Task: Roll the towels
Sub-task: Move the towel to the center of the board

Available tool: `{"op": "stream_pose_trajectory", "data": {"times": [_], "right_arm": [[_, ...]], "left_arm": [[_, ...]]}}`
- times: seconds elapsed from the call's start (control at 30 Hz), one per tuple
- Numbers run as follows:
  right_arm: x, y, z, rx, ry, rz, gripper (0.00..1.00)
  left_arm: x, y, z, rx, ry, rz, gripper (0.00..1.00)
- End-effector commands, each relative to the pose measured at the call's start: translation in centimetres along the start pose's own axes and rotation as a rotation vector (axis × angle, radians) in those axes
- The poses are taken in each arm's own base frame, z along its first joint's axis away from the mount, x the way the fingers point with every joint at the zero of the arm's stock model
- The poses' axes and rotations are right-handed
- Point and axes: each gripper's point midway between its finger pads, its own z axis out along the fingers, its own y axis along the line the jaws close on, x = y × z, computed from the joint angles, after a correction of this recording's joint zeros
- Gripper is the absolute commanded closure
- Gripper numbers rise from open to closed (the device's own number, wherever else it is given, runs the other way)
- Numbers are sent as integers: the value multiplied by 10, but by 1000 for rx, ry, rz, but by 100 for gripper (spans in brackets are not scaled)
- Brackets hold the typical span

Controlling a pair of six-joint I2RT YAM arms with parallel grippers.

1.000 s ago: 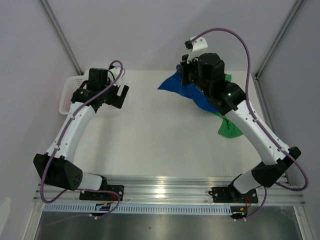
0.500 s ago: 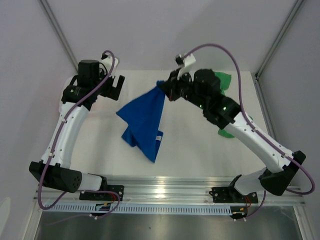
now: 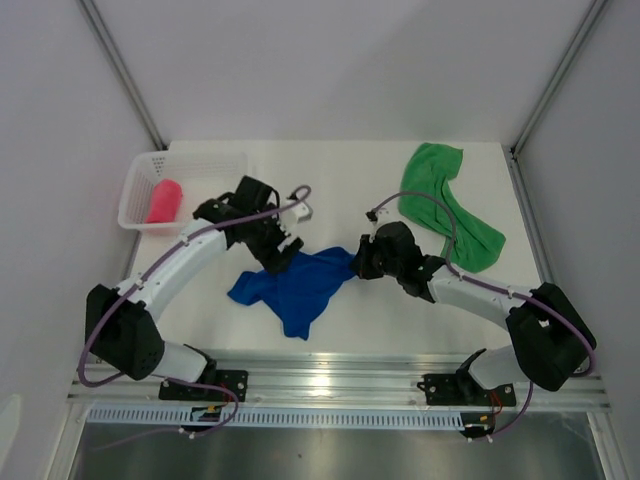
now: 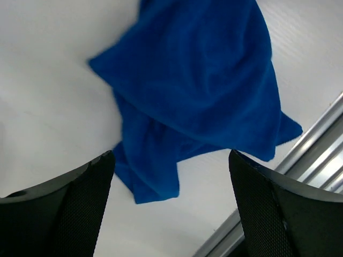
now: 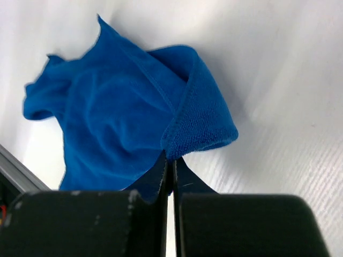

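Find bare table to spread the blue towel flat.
Bare: back-centre table, between the basket and the green towel. Crowded: centre, where the left gripper and right gripper meet at the blue towel.

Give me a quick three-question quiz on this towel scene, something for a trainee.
1. Fill in: the left end effector hovers above the blue towel with its jaws ____.
2. What colour is the towel pinched by the right end effector? A green, B blue, C pink.
3. True or false: the pink towel lies inside the white basket.
Key: 1 open; 2 B; 3 true.
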Motion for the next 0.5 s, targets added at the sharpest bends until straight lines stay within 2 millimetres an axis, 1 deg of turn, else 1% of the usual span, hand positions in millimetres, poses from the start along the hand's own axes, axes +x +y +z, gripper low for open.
{"op": "stream_pose_trajectory", "data": {"times": [0.0,0.03,0.07,0.1,0.13,0.17,0.2,0.23,0.3,0.33,0.43,0.47], "right_arm": [[-25,12,1,-75,-103,57,100],[-23,10,1,-75,-101,64,100],[-18,7,1,-74,-100,73,100],[-17,6,0,-76,-103,91,100],[-17,6,-1,-81,-107,98,100],[-15,5,-1,-84,-112,100,100],[-15,4,-1,-84,-114,110,100],[-15,4,0,-85,-117,115,100],[-14,2,1,-81,-119,129,100],[-13,3,2,-83,-120,135,100],[-11,2,3,-82,-113,147,100],[-10,2,3,-83,-111,151,100]], "left_arm": [[9,-15,23,44,-1,140,11],[10,-6,32,1,19,142,11],[-5,2,34,-34,-7,154,11],[-7,8,39,-49,8,146,11],[-1,14,56,-57,61,107,12],[2,30,61,-130,100,92,16],[-10,41,62,-165,92,78,18],[-3,45,77,-168,140,66,19],[-12,53,84,-182,137,41,19],[-10,55,92,-176,156,28,20],[-11,58,102,-157,161,-14,20],[-7,57,110,-134,179,-26,20]]}}
